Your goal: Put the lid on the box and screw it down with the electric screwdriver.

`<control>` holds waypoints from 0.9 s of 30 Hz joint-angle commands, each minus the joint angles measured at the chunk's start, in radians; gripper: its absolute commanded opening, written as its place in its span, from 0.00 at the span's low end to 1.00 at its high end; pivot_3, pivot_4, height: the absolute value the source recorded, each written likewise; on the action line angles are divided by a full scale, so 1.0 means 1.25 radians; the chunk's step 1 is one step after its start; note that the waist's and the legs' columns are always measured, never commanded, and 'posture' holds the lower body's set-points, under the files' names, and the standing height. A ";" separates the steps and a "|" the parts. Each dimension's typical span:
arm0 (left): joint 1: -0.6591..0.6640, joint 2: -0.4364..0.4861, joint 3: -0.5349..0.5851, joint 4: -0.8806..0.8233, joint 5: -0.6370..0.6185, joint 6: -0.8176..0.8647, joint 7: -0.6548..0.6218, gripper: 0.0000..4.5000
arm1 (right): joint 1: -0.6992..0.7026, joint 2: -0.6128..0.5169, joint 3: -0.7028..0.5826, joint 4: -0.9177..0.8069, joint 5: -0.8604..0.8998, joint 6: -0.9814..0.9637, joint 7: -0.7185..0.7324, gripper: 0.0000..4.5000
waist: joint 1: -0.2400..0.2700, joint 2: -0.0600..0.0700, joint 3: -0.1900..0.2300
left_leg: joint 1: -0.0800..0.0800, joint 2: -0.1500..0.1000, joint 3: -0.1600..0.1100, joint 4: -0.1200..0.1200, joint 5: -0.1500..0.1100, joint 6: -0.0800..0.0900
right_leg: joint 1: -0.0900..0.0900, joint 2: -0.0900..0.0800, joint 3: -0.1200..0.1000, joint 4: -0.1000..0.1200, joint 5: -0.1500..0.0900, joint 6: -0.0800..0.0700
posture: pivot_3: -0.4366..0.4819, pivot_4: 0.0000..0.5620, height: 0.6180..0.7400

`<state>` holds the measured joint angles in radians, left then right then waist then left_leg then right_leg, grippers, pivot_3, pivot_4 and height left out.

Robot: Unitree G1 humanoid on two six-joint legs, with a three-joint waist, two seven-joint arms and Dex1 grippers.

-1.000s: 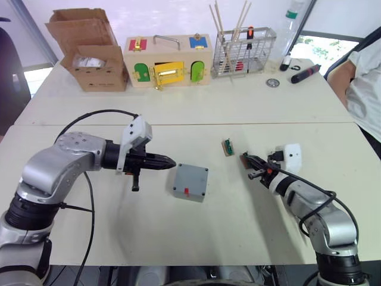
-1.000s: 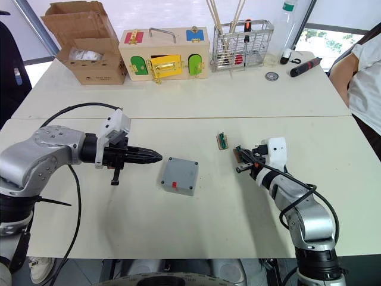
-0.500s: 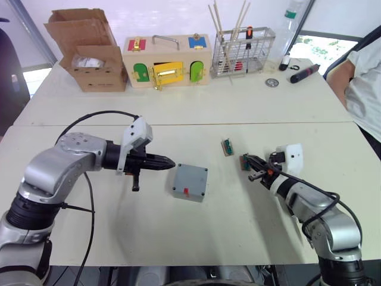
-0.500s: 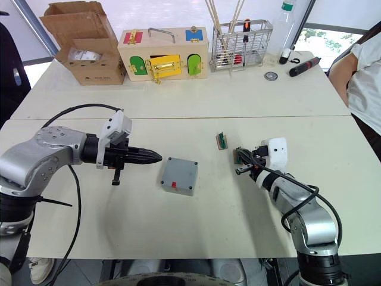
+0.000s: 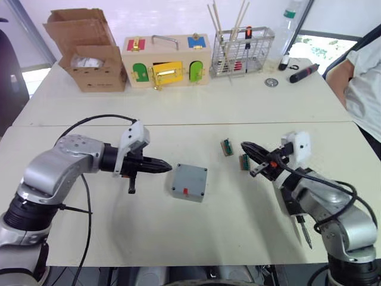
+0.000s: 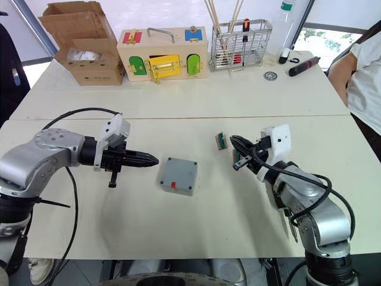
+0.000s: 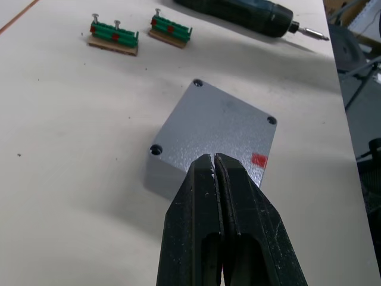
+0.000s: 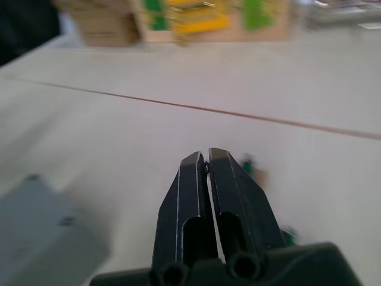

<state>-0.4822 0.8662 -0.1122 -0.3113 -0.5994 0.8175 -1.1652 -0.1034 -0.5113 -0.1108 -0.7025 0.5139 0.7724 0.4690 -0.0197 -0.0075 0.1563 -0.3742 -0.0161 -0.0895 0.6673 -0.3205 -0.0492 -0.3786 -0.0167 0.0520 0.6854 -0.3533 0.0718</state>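
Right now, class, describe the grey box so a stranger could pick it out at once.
Start at the near table, the one the two arms reach over. Between the left pincer and the two small green terminal blocks sits the grey box, alone on the bare surface. It is square, with a hole at each corner and a small red mark on its near side.

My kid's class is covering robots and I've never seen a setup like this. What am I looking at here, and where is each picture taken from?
It is a two-armed robot at a table. Two pictures come from cameras in its head, looking down; the other two sit on its wrists, looking along the black fingers. The left gripper and right gripper are both shut and hold nothing. Between them lies the grey box with its lid on top. Two small green parts and the electric screwdriver lie nearby.
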 commanded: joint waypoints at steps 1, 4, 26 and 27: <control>0.009 0.020 0.017 -0.004 0.011 -0.030 -0.015 0.00 | -0.033 -0.014 0.071 -0.058 0.036 0.026 0.028 0.01 | 0.000 0.000 0.000 | 0.000 0.000 0.000 0.000 0.000 0.000 | 0.000 0.000 0.000 0.000 0.000 0.000 | 0.48 0.27 1.00; 0.023 0.032 0.018 -0.009 0.014 -0.035 -0.017 0.00 | -0.041 -0.018 0.127 -0.043 0.012 0.012 0.034 0.01 | 0.001 0.000 0.000 | 0.000 0.000 0.000 0.000 0.000 0.000 | 0.000 0.000 0.000 0.000 0.000 0.000 | 0.48 0.27 1.00; 0.041 0.033 0.032 -0.033 -0.005 -0.021 0.014 0.00 | -0.021 -0.025 0.210 0.046 -0.090 -0.082 0.073 0.01 | 0.002 0.000 0.000 | 0.000 0.000 0.000 0.000 0.000 0.000 | 0.000 -0.001 0.000 0.000 0.000 0.000 | 0.48 0.27 1.00; 0.040 0.032 0.031 -0.031 -0.004 -0.022 0.014 0.00 | -0.022 -0.025 0.210 0.047 -0.090 -0.082 0.073 0.01 | 0.002 0.000 0.000 | 0.000 0.000 0.000 0.000 0.000 0.000 | 0.000 -0.001 0.000 0.000 0.000 0.000 | 0.48 0.27 1.00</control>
<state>-0.4253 0.8992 -0.1006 -0.3276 -0.5995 0.7980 -1.1488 -0.1271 -0.5492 0.1537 -0.6201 0.3972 0.6827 0.5577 -0.0173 -0.0076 0.1563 -0.3745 -0.0166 -0.0894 0.6678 -0.3205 -0.0492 -0.3787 -0.0174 0.0520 0.6854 -0.3533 0.0718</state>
